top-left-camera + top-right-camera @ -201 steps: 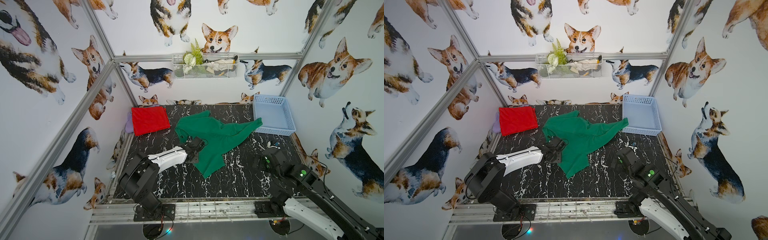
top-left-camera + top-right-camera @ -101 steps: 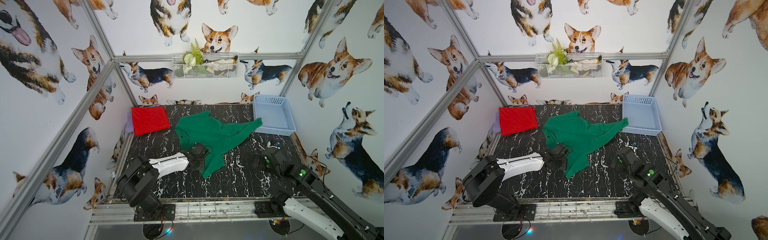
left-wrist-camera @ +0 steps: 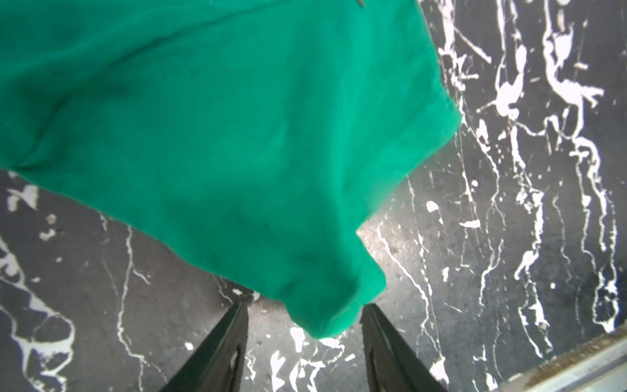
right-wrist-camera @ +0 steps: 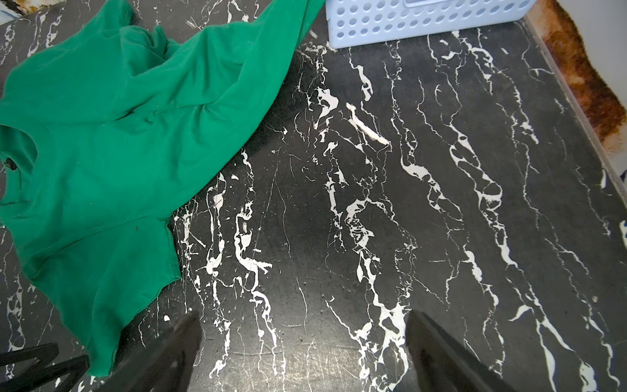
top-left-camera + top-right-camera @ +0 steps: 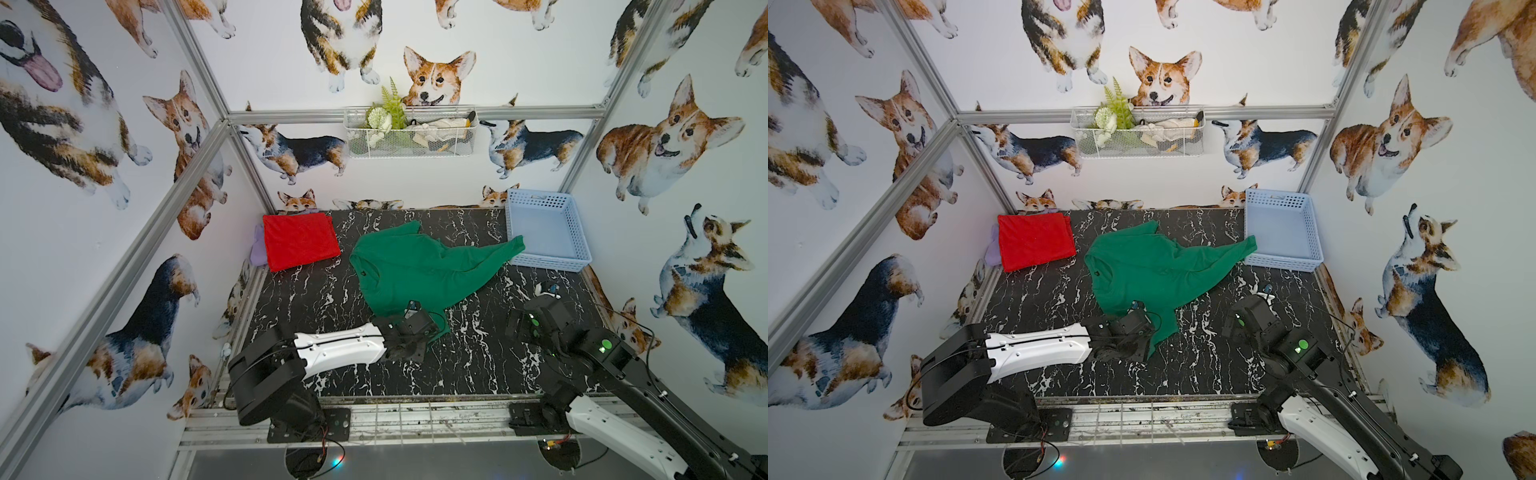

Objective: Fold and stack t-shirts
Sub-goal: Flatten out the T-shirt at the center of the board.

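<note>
The dark green t-shirt (image 5: 415, 266) (image 5: 1150, 266) lies crumpled and unfolded across the middle of the black marble table, one end draped on the basket's front corner. The red t-shirt (image 5: 300, 241) (image 5: 1036, 240) lies folded flat at the back left. My left gripper (image 5: 415, 328) (image 3: 303, 307) sits low at the green t-shirt's (image 3: 220, 118) nearest corner. Its jaws are open, with the cloth's tip lying between the fingertips and not pinched. My right gripper (image 5: 540, 309) (image 4: 302, 315) hovers wide open over bare table, right of the green t-shirt (image 4: 118, 135).
A pale blue perforated basket (image 5: 548, 262) (image 4: 424, 20) stands at the back right. A lilac cloth (image 5: 258, 249) peeks out from under the red t-shirt. A wire basket (image 5: 411, 137) hangs on the back wall. A metal rail (image 5: 415, 411) runs along the table's front edge.
My left gripper has slid toward the front and right along the green t-shirt's edge, down to its nearest corner. The right arm has not moved.
</note>
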You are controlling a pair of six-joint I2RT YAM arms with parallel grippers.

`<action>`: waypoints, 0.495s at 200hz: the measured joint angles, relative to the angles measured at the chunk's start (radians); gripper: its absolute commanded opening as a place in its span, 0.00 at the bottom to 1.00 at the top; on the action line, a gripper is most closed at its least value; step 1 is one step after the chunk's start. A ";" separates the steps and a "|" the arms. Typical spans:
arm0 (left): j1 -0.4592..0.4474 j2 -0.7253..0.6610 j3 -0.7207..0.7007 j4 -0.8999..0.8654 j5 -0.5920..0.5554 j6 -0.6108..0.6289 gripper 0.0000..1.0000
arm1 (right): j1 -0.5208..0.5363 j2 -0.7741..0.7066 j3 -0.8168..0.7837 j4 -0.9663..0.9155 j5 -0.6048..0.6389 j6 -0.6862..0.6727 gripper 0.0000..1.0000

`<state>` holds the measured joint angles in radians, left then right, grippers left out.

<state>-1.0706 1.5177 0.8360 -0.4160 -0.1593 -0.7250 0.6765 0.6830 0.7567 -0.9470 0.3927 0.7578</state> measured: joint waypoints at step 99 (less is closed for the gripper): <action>-0.034 0.133 0.077 -0.031 -0.086 -0.027 0.00 | 0.000 -0.002 0.000 0.000 0.000 0.000 1.00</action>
<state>-1.1049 1.6508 0.9127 -0.4473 -0.2451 -0.7525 0.6765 0.6815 0.7567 -0.9470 0.3927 0.7582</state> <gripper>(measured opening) 0.086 0.998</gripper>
